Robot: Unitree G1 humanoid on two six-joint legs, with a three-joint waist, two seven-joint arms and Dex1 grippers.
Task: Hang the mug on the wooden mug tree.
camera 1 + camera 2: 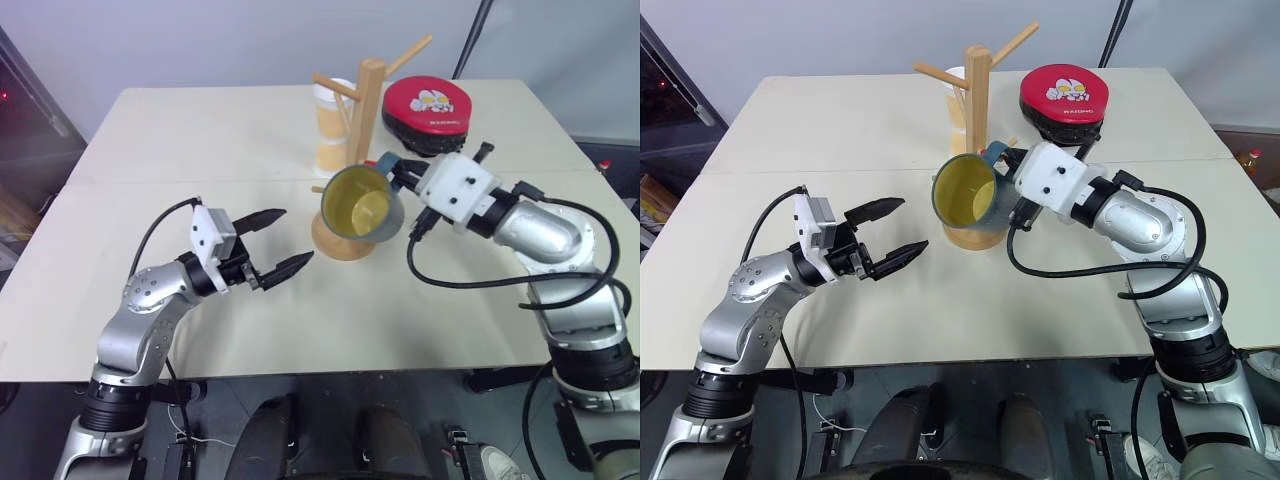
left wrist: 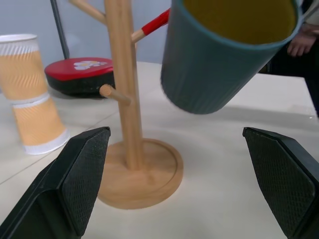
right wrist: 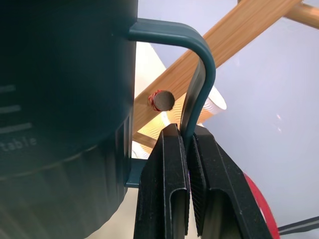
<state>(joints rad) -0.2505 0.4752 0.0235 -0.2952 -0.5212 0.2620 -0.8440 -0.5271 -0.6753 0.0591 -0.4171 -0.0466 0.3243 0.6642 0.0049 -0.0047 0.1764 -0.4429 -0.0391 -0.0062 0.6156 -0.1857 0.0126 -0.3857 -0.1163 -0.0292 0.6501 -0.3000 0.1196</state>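
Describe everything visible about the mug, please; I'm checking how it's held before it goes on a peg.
The mug is dark teal-blue outside with faint ribbing, yellow inside, seemingly ceramic, with a thin loop handle. It is off the table, tipped on its side, mouth toward the robot, in front of the wooden mug tree. The right tool is shut on the handle; nothing else touches it. The red-tipped peg shows through the handle loop, not yet hooked.

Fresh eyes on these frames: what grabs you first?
The mug, teal with a yellow inside, hangs in mid-air tipped toward the camera, the right gripper pinching its handle just in front of the wooden mug tree. In the right wrist view the red-tipped peg shows through the handle loop. The left gripper waits open, near the table's front left.
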